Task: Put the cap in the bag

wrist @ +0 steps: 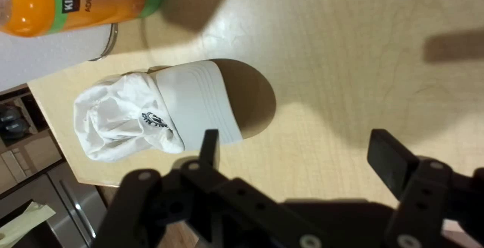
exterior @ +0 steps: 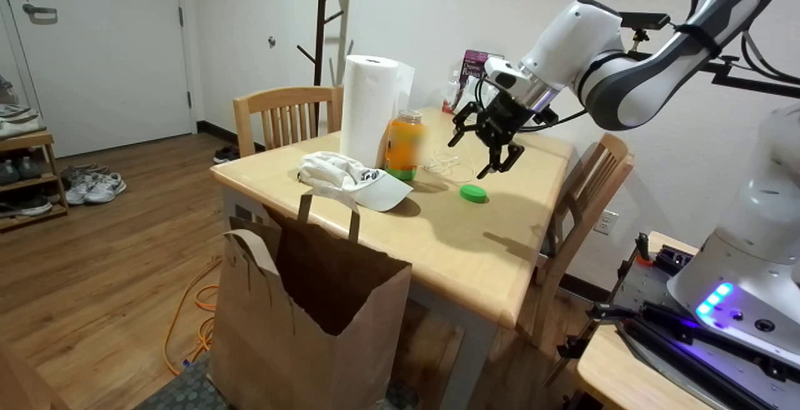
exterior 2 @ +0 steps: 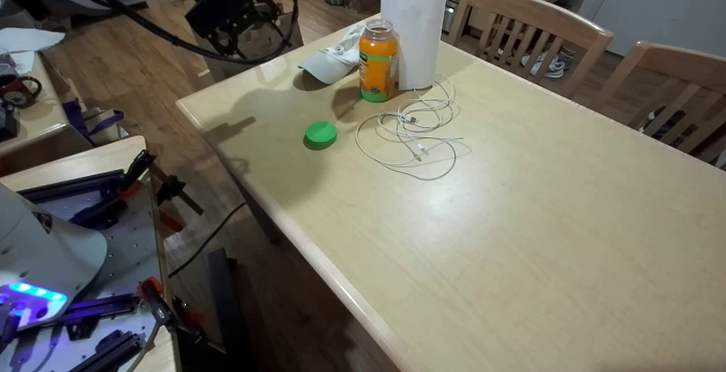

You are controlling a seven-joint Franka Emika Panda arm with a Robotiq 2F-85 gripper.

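Nearest in an exterior view, you have the big brown paper bag point(exterior: 269, 322) with two loop handles. Its top gapes wide, just beside the end of the pale wooden desk point(exterior: 475, 260). The soft whitish-grey cloth cap point(wrist: 162, 106) lies on the desk, near the edge by the bag. Its brim points to bare wood, which gives you room between it and the flat, round green disc point(exterior: 473, 194). Your black gripper point(wrist: 296, 148) hangs in the air, well apart from the cap; its fingers are spread wide and hold nothing. Just past the cap stand the tall white paper-towel roll point(exterior: 369, 110) and the orange jar with green bands point(exterior 2: 378, 61), so that side is tight. A thin white cord point(exterior 2: 408, 118) lies in loops near the jar. Farther back is a purple box point(exterior: 476, 63).

The cap's small dark badge point(wrist: 154, 120) is too small to read. In the wrist view, the jar reads "KIRKLA", "ADULT GU" and "250". The box says "Organic".
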